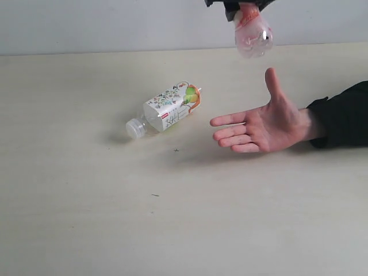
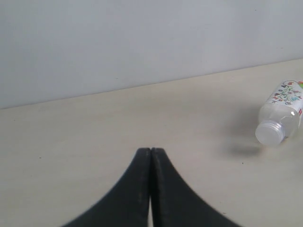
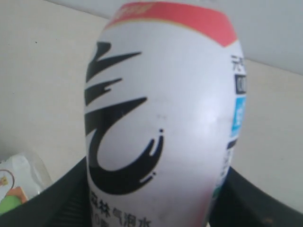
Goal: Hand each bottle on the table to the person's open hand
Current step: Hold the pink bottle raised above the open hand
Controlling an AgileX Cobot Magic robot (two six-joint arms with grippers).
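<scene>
On the table (image 1: 86, 218): we see the floral bottle (image 1: 168, 108) lying on its side on the cream top. Its white cap (image 1: 136, 128) points toward the left of the exterior view, and the orange end of its label points toward the person.
Open hand (image 1: 264, 125): palm up, fingers spread and thumb raised, low over the table. It is to the right of the floral bottle and apart from it. We cannot tell whether it rests on the top. A black sleeve (image 1: 342, 115) covers the wrist.
Right gripper (image 1: 234, 6): only partly in frame at the upper edge of the exterior view, and closed around the pink-banded bottle (image 1: 253, 35).
Pink-banded bottle: it hangs in the air with its clear end down, above the raised thumb and not touching the hand. In the right wrist view we see a white label with black brush strokes under a pink-red band. The black fingers (image 3: 52, 201) press on both flanks, and the cap is hidden from us.
Left gripper (image 2: 150, 152): jaws pressed together tip to tip with nothing between them, over bare tabletop. The floral bottle is well off to one side.
Marks: we note a few tiny dark specks (image 1: 176, 150) on the top, near the floral bottle.
Background: a pale grey wall (image 1: 115, 23) rises behind the far edge of the table.
</scene>
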